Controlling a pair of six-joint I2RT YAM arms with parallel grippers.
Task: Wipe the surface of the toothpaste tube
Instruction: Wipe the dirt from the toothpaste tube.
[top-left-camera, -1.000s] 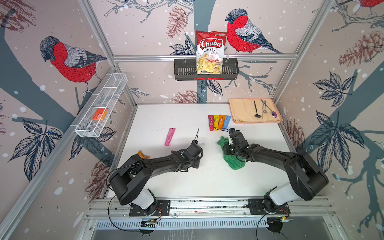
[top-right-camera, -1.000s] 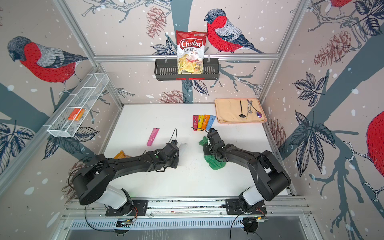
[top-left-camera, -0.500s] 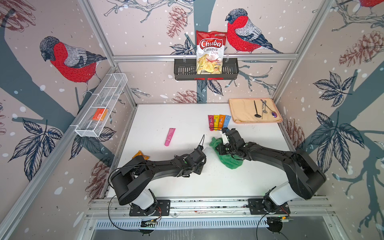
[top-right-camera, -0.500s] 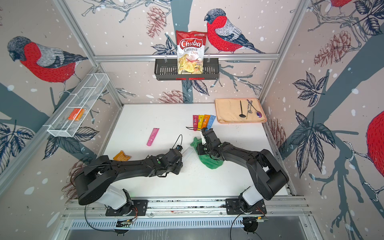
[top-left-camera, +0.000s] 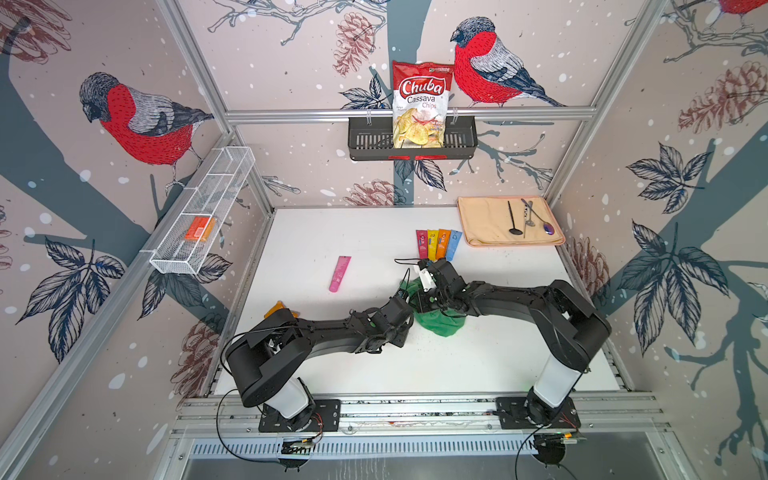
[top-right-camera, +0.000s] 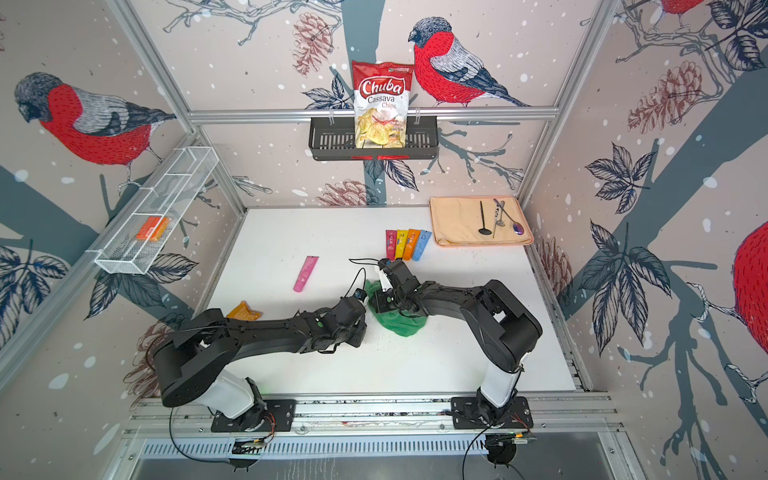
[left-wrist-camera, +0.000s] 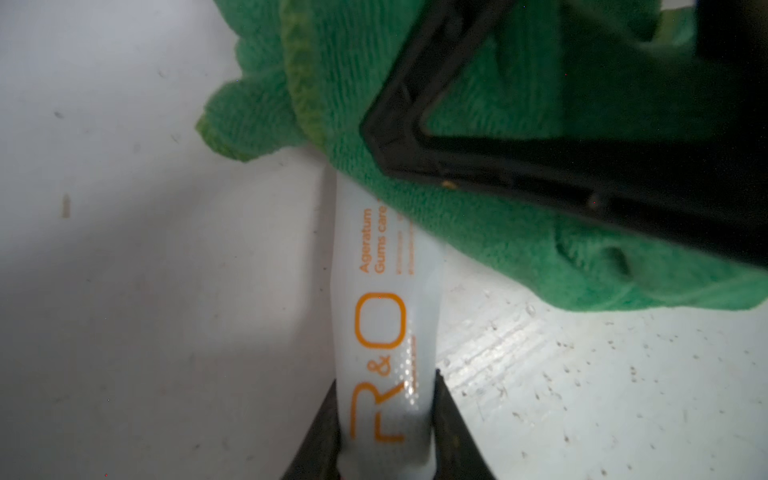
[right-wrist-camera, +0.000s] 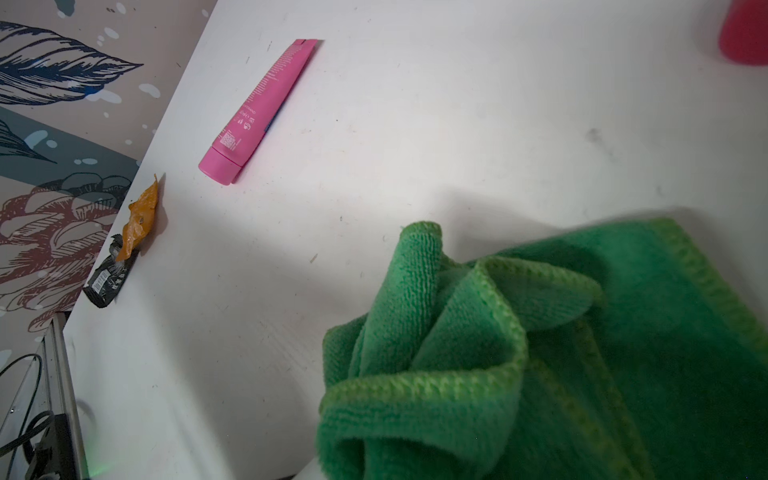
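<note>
- The left gripper (left-wrist-camera: 385, 380) is closed narrowly on one end of the white toothpaste tube (left-wrist-camera: 382, 316), with a finger pressing each side.
- The tube's other end now sits under the green cloth (left-wrist-camera: 478, 232). A second ago the tube and cloth were apart.
- The right gripper (top-left-camera: 426, 300) is clamped tight on the bunched cloth and has carried it toward the left arm.
- The two grippers now meet near the middle of the white table (top-left-camera: 332, 232).
- The pink tube (top-left-camera: 340, 273) has not moved.
</note>
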